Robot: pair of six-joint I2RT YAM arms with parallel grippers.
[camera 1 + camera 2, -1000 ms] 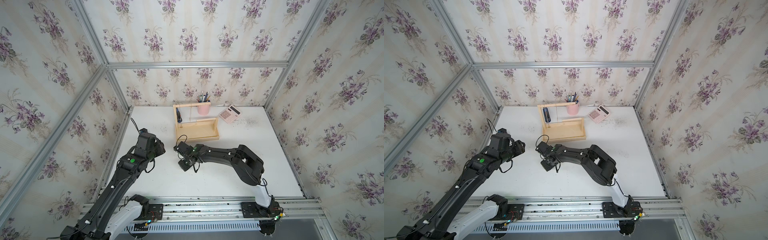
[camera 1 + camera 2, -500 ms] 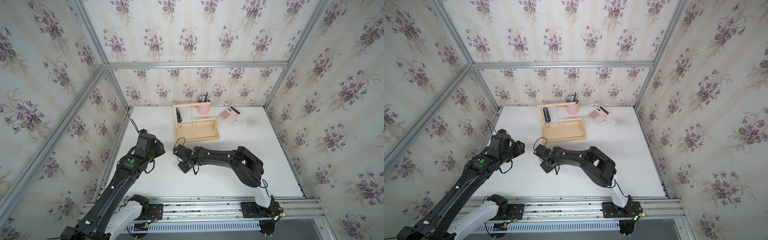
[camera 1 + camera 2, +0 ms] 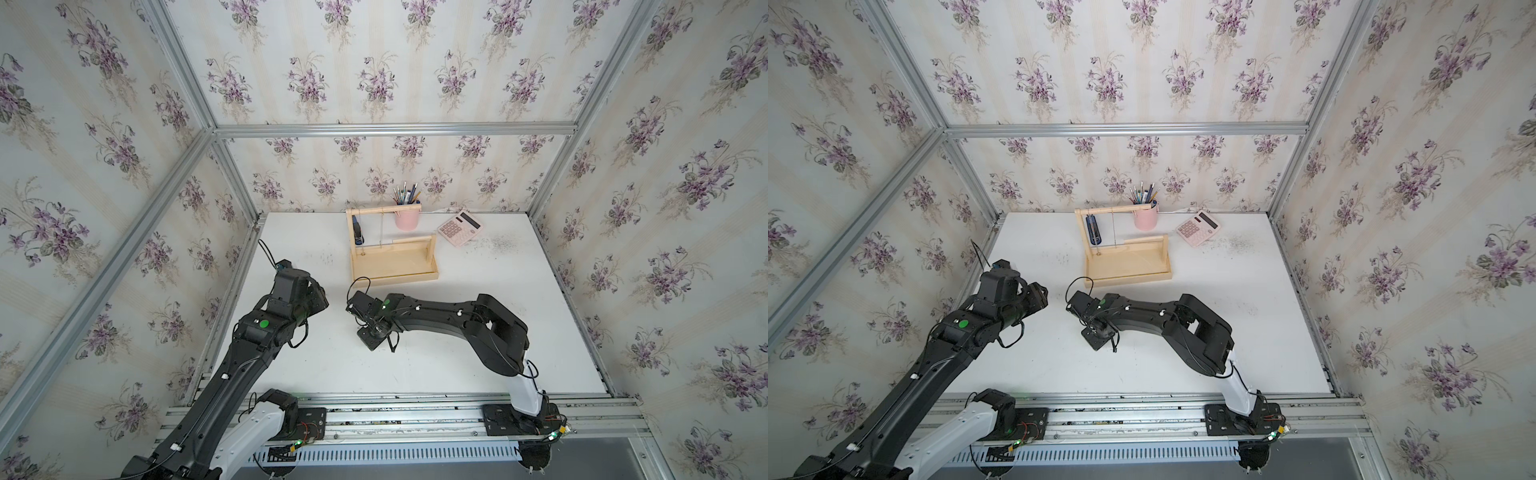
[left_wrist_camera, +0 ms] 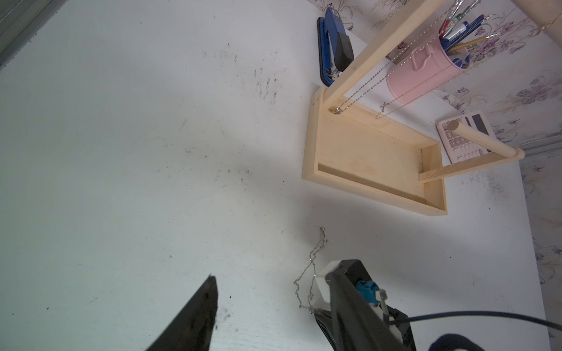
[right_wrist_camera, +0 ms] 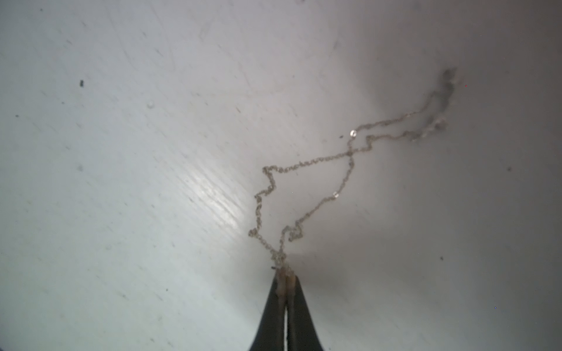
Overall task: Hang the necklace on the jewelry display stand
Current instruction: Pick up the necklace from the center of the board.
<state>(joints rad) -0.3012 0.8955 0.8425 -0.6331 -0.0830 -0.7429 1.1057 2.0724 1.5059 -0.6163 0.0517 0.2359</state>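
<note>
The necklace (image 5: 307, 182), a thin silver chain, lies in loose loops on the white table. My right gripper (image 5: 285, 273) points down at the table and is shut on one end of it. In the left wrist view the necklace (image 4: 310, 270) trails from the right gripper (image 4: 317, 311) toward the jewelry display stand (image 4: 371, 158). This pale wooden stand (image 3: 390, 257) sits at the back middle in both top views. My left gripper (image 4: 270, 276) hangs open and empty over the table, left of the right gripper (image 3: 371, 337).
Two chains hang from the stand's upper bar (image 4: 392, 39). A blue stapler (image 3: 357, 232) stands behind the tall post. A pink pen cup (image 3: 406, 218) and a pink calculator (image 3: 459, 227) stand at the back. Wallpapered walls enclose the table (image 3: 478, 357).
The right gripper's jaws have closed onto the end of the necklace, and that arm has shifted slightly left. The left arm has hardly moved.
</note>
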